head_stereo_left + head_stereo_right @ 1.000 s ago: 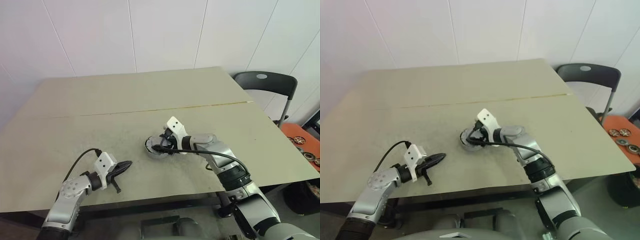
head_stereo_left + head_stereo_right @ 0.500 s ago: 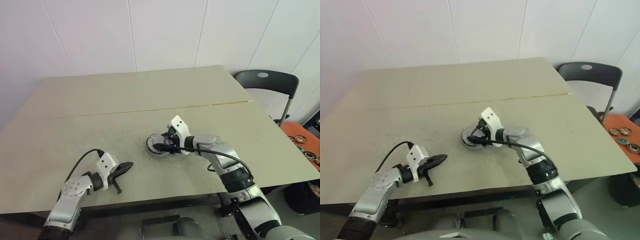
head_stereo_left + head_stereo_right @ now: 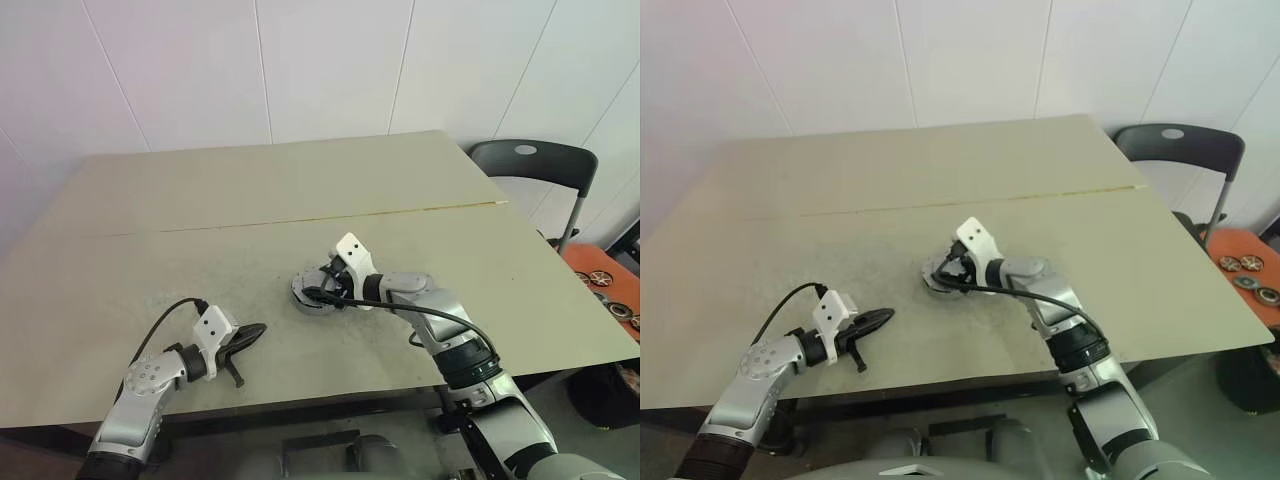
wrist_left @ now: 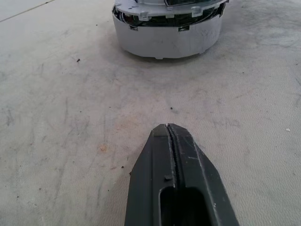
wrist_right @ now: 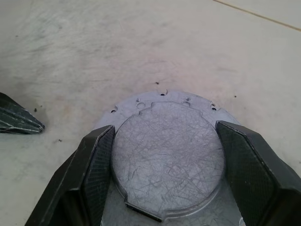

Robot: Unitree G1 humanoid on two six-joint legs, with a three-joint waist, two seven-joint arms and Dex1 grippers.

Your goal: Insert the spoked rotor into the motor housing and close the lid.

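Observation:
The motor housing [image 4: 167,37], a round pale-grey can, stands on the table [image 3: 200,200] near its middle. On top of it lies the lid [image 5: 167,150], a scratched silvery disc with small holes along its rim. My right gripper [image 3: 322,290] reaches over the housing with one finger pressed against each side of the lid's raised centre, so it is shut on the lid. Near the front left of the table my left gripper [image 3: 252,332] rests shut and empty, pointing toward the housing; its tip [image 5: 19,120] appears in the right wrist view. The spoked rotor is hidden.
A dark folding chair [image 3: 530,165] stands past the table's right rear corner. An orange tray [image 3: 1245,270] with round parts sits low at the far right. A seam [image 3: 300,220] crosses the tabletop behind the housing.

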